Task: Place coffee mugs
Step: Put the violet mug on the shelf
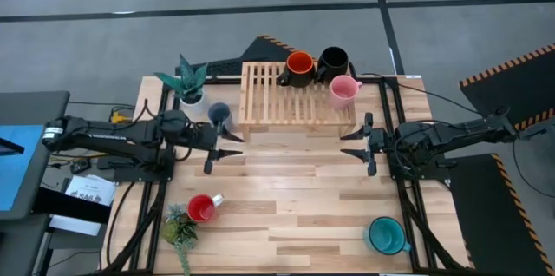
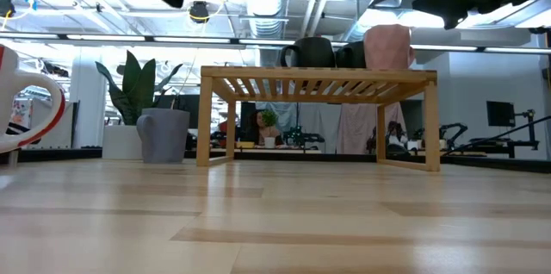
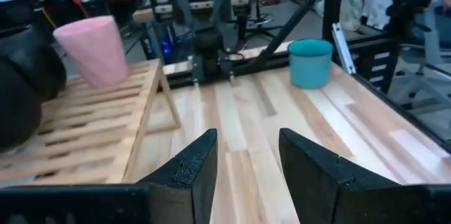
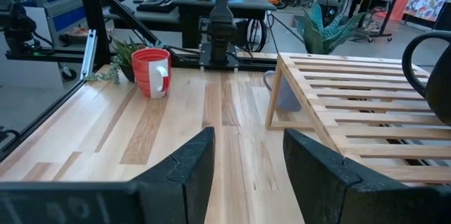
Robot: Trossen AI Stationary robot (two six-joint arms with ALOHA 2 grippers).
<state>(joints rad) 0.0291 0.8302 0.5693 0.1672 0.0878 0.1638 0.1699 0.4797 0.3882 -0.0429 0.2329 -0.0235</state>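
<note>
I hold both arms low over the worktop (image 1: 286, 215), left gripper (image 1: 227, 147) and right gripper (image 1: 355, 143) spread and empty. Orange mug (image 1: 299, 66), black mug (image 1: 333, 61) and pink mug (image 1: 343, 91) sit on the slatted rack (image 1: 277, 102) — red mug (image 1: 202, 208), teal mug (image 1: 384, 234) and pale blue mug (image 1: 219, 114) wait below.

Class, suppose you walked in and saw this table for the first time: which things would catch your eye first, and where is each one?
First, the slatted wooden rack at the table's far edge, with the orange mug, black mug and pink mug on it. Next, the red mug at the near left beside a small plant, and the teal mug at the near right. The left gripper and right gripper hang open, facing each other mid-table.
</note>
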